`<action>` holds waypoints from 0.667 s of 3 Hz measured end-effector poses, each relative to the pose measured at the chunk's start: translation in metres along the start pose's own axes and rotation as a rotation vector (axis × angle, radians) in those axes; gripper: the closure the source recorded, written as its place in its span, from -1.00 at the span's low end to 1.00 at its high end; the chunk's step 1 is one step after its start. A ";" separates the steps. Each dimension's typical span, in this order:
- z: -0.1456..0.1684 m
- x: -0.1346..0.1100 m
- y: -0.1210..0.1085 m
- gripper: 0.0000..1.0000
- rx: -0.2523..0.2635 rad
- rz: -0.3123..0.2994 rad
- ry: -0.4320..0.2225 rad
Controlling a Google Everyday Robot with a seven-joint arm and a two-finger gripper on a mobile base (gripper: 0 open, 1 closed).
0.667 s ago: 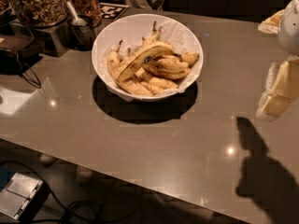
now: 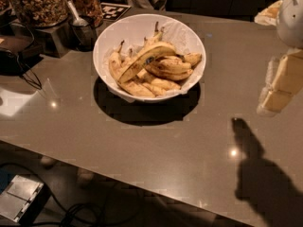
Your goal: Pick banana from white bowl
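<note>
Long, curved, ripe yellow banana with a small dark mark at mid-length: lies diagonally atop a heap of shorter brown-speckled bananas, inside the large, round, glossy white bowl. Stands on a glossy grey tabletop, near glass jars of nuts at upper left. Pale cream robot gripper: hangs at the right edge over the tabletop, well apart from the white bowl. Wide open.
</note>
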State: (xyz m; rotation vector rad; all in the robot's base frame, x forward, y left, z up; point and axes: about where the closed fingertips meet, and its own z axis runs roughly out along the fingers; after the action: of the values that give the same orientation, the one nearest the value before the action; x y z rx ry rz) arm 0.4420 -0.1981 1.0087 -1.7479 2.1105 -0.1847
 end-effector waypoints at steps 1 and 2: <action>-0.002 -0.023 -0.008 -1.00 -0.022 -0.096 -0.032; 0.001 -0.055 -0.013 -1.00 -0.045 -0.228 -0.044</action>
State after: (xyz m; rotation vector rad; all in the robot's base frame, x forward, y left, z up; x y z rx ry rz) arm 0.4626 -0.1472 1.0241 -1.9995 1.8952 -0.1611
